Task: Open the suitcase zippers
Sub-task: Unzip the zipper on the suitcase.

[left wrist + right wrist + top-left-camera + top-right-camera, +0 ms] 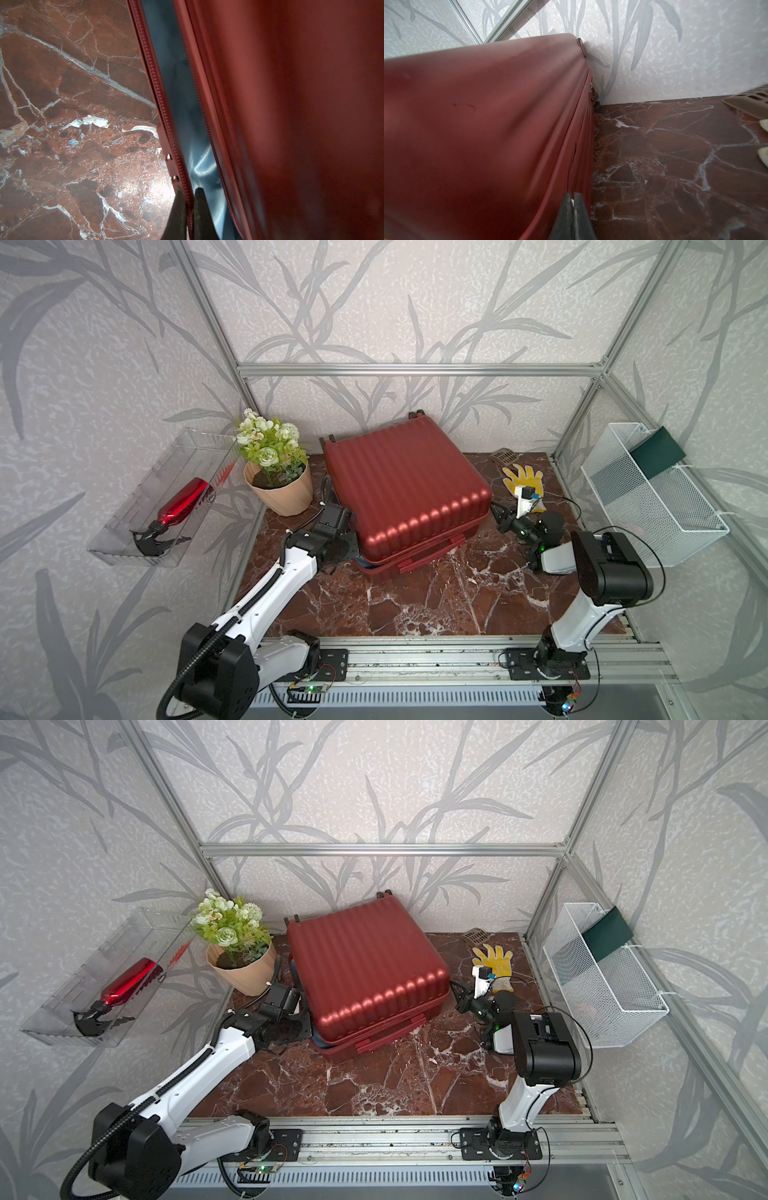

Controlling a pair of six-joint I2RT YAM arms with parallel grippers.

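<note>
Dark-red zip teeth cross the left wrist view: the zippers (159,93) run as one toothed track along the rim of the lower shell of the suitcase (291,104), with a strip of pale blue lining (178,104) showing between that rim and the upper shell. We see the left tool (190,194) closed, its two black fingers (178,212) pinching the track from either side; whether a pull lies between them we cannot tell. Beside the track lies the red-brown marble worktop (72,124).

Right wrist view. The right tool (573,197) is closed, pads (566,207) pressed together on a tiny pale sliver that we cannot identify. Its tips lie against the side wall of the suitcase (477,124) at the seam, which runs away from the tool toward a wheel (596,105) by the back wall.

Both top views. The suitcase (403,493) (365,973) lies flat on the worktop (415,601), ribbed face up, at the back centre. Its wheeled end points at the back wall, its handle (432,554) at the robot. We read the long axis as running back to front, the near end turned slightly to the robot's right, and the ribs follow it. The right tool (494,509) (457,990) meets the near right corner. The left tool's tips are hidden by its wrist at the near left corner, where the upper shell stands ajar.
</note>
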